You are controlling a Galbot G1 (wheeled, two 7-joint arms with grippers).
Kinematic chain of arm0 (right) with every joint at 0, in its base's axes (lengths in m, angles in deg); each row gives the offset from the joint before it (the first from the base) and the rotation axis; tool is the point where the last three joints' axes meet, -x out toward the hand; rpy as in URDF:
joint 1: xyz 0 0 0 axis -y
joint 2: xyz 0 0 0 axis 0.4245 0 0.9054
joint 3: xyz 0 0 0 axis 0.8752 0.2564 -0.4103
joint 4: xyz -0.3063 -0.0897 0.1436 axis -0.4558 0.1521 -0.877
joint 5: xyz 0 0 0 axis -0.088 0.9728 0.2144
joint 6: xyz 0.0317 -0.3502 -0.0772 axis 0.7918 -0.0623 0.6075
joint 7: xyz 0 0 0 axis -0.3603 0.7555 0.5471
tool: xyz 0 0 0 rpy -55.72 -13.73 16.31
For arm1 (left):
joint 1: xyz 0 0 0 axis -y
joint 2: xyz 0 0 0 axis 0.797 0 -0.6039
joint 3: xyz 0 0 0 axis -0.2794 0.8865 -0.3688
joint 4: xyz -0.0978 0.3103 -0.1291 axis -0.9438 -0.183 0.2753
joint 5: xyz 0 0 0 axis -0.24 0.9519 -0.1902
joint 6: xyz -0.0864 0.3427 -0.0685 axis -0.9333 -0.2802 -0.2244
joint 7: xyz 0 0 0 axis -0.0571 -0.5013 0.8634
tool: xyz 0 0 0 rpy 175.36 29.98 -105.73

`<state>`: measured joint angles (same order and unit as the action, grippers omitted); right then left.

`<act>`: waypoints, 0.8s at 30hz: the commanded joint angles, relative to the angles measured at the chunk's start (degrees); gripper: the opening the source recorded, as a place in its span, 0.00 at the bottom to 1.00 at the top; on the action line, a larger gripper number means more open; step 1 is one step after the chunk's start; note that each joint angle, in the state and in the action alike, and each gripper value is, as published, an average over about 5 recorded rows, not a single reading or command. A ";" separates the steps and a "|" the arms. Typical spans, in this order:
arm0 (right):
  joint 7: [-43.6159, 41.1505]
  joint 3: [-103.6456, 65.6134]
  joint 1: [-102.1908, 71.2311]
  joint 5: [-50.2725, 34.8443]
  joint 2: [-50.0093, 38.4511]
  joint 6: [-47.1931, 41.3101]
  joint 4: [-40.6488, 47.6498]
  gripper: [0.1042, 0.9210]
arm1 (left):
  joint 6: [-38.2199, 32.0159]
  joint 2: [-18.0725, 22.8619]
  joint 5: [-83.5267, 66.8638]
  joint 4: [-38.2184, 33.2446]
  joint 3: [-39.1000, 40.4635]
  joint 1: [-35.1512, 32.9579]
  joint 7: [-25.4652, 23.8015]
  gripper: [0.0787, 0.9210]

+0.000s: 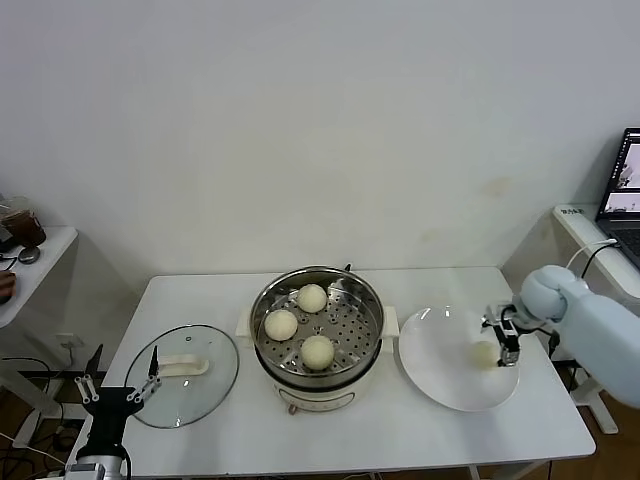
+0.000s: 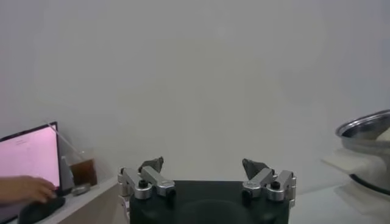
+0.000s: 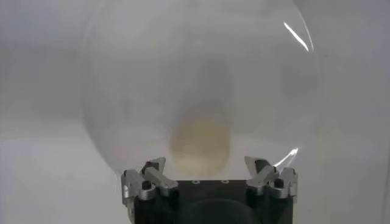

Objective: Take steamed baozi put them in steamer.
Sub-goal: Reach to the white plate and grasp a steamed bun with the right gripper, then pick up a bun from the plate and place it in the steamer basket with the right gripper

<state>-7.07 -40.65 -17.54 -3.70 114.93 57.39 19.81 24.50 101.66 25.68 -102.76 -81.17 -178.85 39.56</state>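
The steel steamer (image 1: 318,330) stands mid-table with three cream-white baozi on its perforated tray: one at the back (image 1: 312,298), one on the left (image 1: 281,324) and one at the front (image 1: 317,351). A fourth baozi (image 1: 484,353) lies on the white plate (image 1: 440,375) to the right. My right gripper (image 1: 506,345) hovers low over the plate's right side, right by this baozi. In the right wrist view the gripper (image 3: 207,165) is open and the baozi (image 3: 200,143) lies just ahead, between the finger lines. My left gripper (image 1: 115,385) is open and parked at the table's front left.
The glass lid (image 1: 185,375) with a white handle lies left of the steamer, next to the left gripper. A laptop (image 1: 625,185) sits on a stand at far right. A side table (image 1: 30,260) stands at far left. The steamer's rim (image 2: 368,131) shows in the left wrist view.
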 commanded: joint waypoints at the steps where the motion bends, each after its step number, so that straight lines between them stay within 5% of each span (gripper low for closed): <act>1: 0.38 -1.40 -1.74 2.84 3.92 0.22 3.81 0.85 | 0.04 0.01 -0.01 0.08 0.02 0.06 -0.01 0.88; 16: -1.22 0.79 1.66 0.19 0.53 -0.93 -0.22 0.42 | -0.01 0.03 -0.09 -0.04 -0.02 -0.10 0.01 0.88; 24: -3.36 14.48 19.21 -12.36 -5.64 -4.41 -8.31 0.40 | 0.03 -0.13 -0.27 -0.22 0.30 0.19 -0.03 0.88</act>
<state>-9.02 -37.00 -12.50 -5.89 113.87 55.64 18.12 24.50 101.57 25.43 -102.94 -80.97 -178.69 39.56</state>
